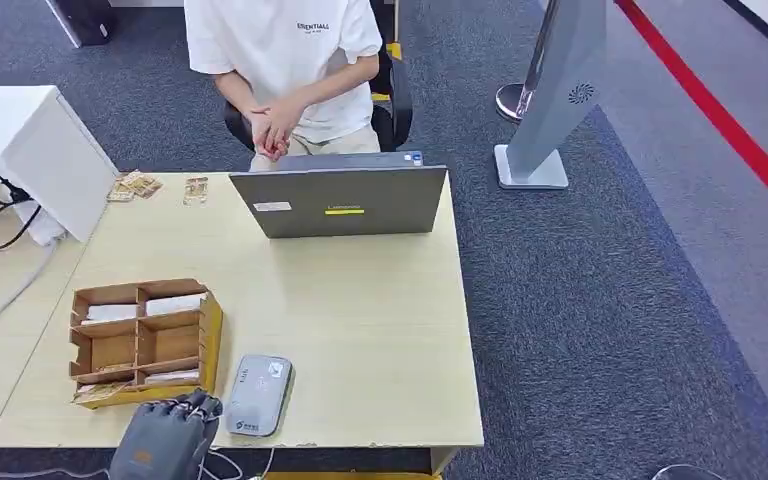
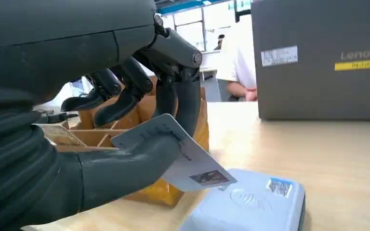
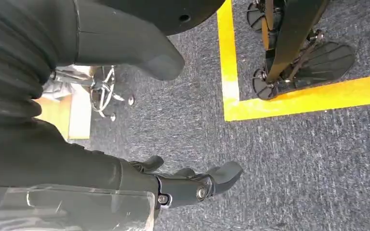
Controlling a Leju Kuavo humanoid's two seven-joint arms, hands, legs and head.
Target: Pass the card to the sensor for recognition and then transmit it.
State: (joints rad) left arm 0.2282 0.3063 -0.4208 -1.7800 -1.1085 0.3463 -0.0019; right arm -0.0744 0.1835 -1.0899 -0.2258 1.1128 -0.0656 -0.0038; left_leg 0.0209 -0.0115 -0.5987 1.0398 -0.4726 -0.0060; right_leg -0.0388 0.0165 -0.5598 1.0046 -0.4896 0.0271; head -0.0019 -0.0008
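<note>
Card (image 2: 188, 161) is pinched between the thumb and a dark finger of the left hand (image 2: 139, 101), tilted, with its lower corner just above the grey sensor (image 2: 250, 202); whether the corner touches the sensor cannot be told. Part of the card is hidden behind the thumb, and its print is too small to read. From the head view the left hand (image 1: 165, 430) sits at the table's (image 1: 360, 320) near edge, just beside the sensor (image 1: 258, 394) and the brown divided box (image 1: 145, 340), and the card itself is covered by the fingers there. The right hand (image 3: 188, 185) hangs over grey carpet with fingers loosely apart, holding nothing. An open laptop's back (image 1: 340, 200) stands at the far side, hiding part of a seated person (image 1: 285, 60), who is cut off at the top.
</note>
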